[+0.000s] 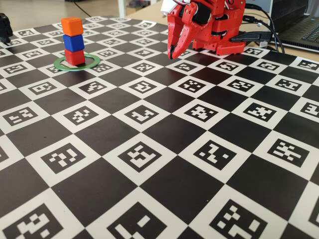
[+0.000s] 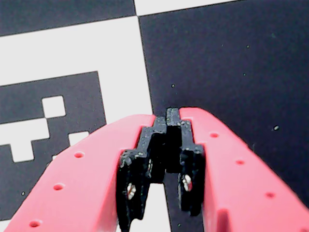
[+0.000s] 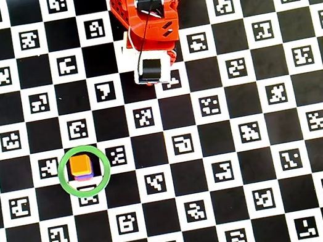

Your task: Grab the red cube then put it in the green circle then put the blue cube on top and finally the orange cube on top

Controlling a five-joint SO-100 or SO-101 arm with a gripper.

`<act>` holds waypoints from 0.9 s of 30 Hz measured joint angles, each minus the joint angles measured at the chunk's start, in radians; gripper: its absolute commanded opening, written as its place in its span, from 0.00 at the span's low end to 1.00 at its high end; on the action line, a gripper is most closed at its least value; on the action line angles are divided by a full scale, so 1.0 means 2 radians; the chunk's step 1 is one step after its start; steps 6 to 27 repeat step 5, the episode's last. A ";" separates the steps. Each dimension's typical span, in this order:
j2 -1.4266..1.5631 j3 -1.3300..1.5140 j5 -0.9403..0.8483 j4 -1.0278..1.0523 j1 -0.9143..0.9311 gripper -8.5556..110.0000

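In the fixed view three cubes stand stacked at the far left: the red cube (image 1: 75, 57) at the bottom, the blue cube (image 1: 74, 43) on it and the orange cube (image 1: 72, 26) on top. The stack rests inside the green circle (image 1: 93, 61). From overhead only the orange cube (image 3: 80, 165) shows fully, within the green circle (image 3: 62, 174). My gripper (image 1: 173, 54) hangs folded close to the arm's red base, far right of the stack, tips pointing down at the mat. In the wrist view the gripper (image 2: 173, 114) is shut, its tips touching, with nothing between them.
A black-and-white checkered marker mat (image 1: 164, 149) covers the table. The arm's red base (image 3: 145, 11) stands at the mat's far edge. A laptop and cables (image 1: 299, 27) lie behind it at the right. A dark object (image 1: 4, 27) sits at the far left corner.
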 measured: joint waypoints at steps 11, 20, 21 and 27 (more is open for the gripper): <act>0.000 0.000 0.000 0.000 0.000 0.06; 0.000 0.000 0.000 0.000 0.000 0.06; 0.000 0.000 0.000 0.000 0.000 0.06; 0.000 0.000 0.000 0.000 0.000 0.06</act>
